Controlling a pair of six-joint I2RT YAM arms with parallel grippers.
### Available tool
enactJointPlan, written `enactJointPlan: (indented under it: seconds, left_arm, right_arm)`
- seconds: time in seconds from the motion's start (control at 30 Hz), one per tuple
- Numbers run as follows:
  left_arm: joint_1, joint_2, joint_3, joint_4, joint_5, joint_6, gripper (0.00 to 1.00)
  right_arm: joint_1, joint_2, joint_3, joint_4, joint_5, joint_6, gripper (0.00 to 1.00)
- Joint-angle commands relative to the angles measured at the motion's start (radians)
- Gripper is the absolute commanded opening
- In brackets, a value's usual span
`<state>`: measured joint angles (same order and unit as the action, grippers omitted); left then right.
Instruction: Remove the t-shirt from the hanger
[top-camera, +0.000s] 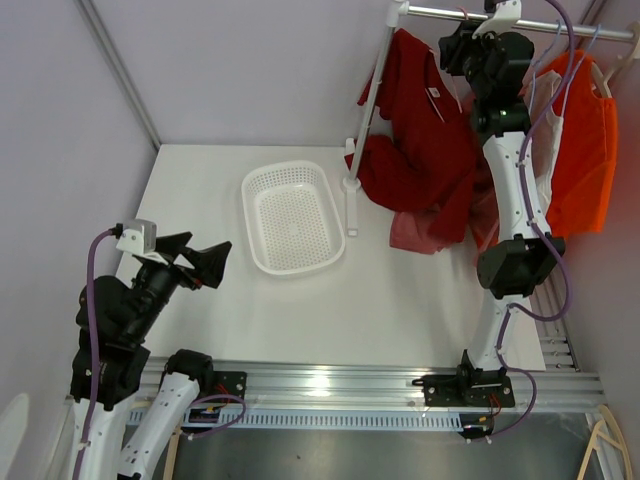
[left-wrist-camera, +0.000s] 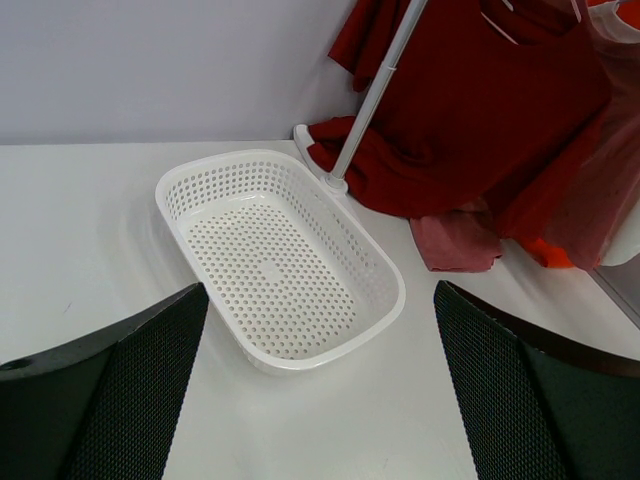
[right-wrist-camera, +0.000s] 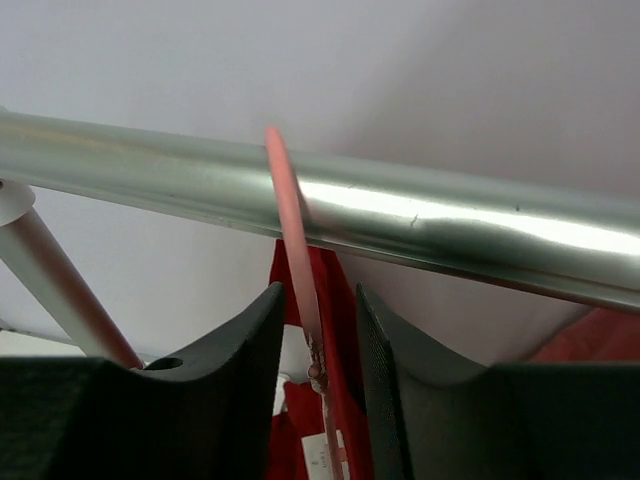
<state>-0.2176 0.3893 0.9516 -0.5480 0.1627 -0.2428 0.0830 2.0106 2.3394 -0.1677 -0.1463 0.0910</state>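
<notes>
Right hand (right-wrist-camera: 318, 305) straddles thin pink hanger hook (right-wrist-camera: 292, 225) beneath shiny rail (right-wrist-camera: 450, 225).

pale lilac walls (top-camera: 250, 70) enclose a white table (top-camera: 400, 300)

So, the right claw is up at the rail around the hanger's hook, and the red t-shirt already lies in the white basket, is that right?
Not quite. The red t-shirt hangs from the rail; the top view shows the white basket empty. The right claw is indeed at the rail around the hanger's hook.
</notes>
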Motion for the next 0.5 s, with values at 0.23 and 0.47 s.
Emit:
enactJointPlan:
  seconds: [0.23,0.47]
  left_arm:
    - [-0.003,-0.007,-0.007,0.014,0.006,0.013,0.99]
    - [-0.003,-0.01,-0.007,0.013,0.006,0.013,0.99]
  right_arm:
    - [-0.017,-0.085,-0.081,0.072,-0.062,-0.074,0.52]
    - [-0.074,-0.092,-0.144,0.131,-0.255,-0.086,0.47]
